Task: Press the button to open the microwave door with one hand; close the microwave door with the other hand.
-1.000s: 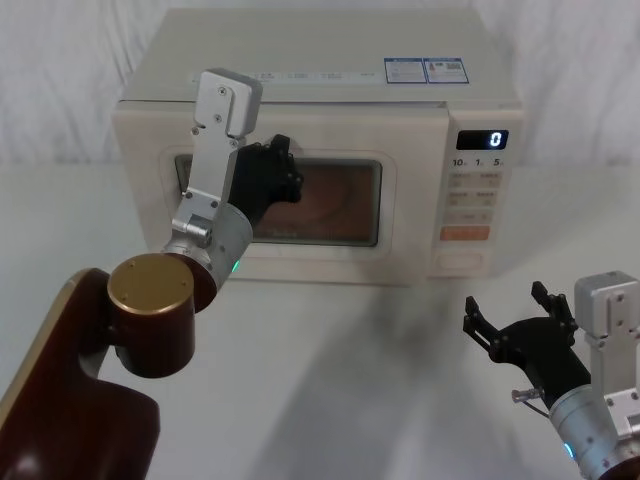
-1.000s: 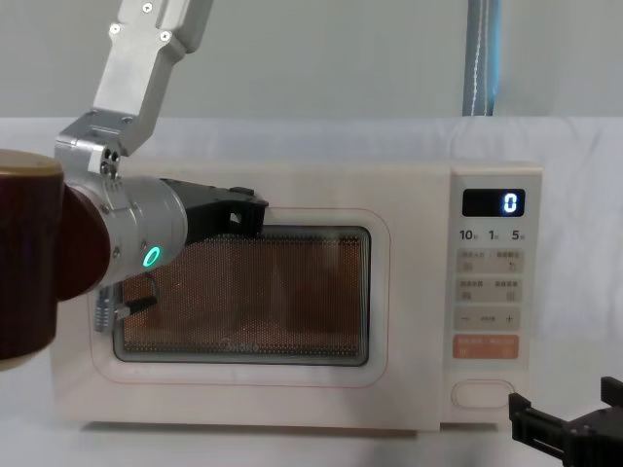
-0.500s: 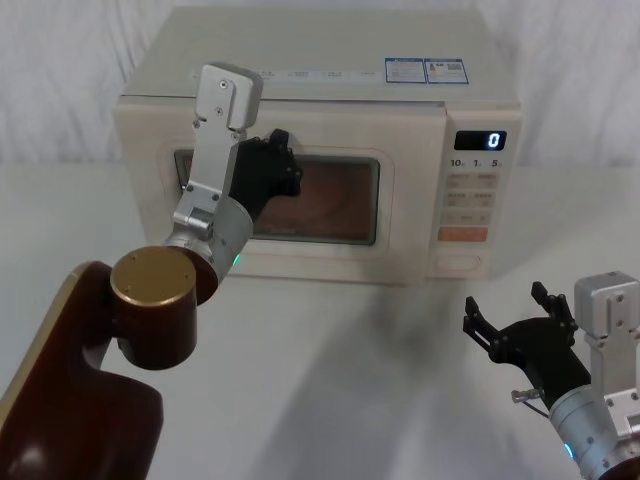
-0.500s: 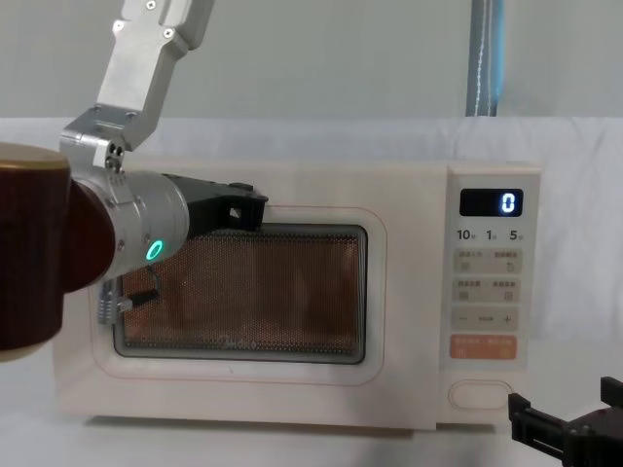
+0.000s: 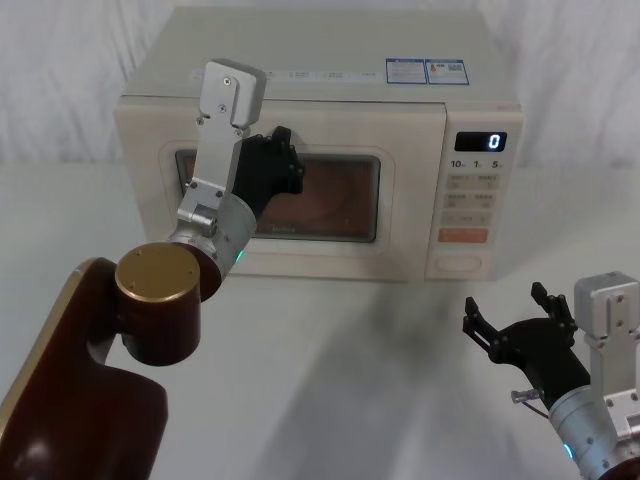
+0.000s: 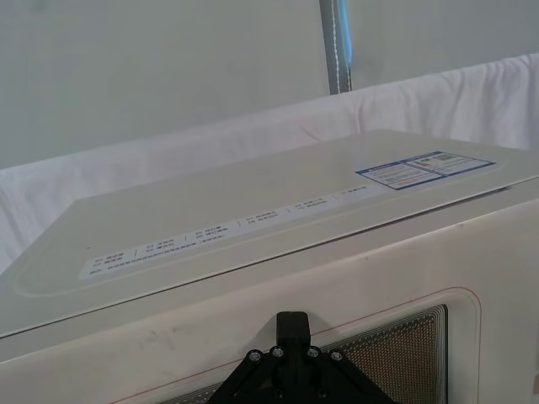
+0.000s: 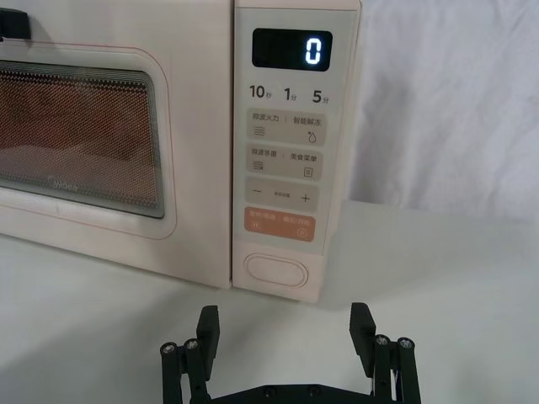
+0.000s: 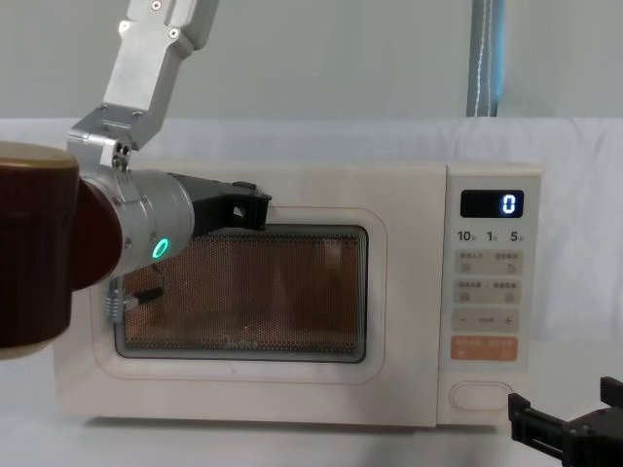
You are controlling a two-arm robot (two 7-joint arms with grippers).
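Right gripper point(image 7: 286, 337) low over the table point(image 5: 330, 360), fingers spread wide, empty, well short of the button point(image 7: 277, 271) straight ahead of it. Beyond, left gripper point(image 5: 283, 165) against the upper frame of the microwave door point(image 5: 400, 200), door not quite flush with the control panel point(image 8: 490, 292); finger spread impossible to tell.

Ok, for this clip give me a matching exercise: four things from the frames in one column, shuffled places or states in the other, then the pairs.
1. left gripper
2. right gripper
3. microwave door
4. button

A. lowest on the control panel, under the orange key
B. almost shut, not quite flush with the panel
C. against the door's upper frame
D. open, low, facing the panel

Pairs: 1-C, 2-D, 3-B, 4-A
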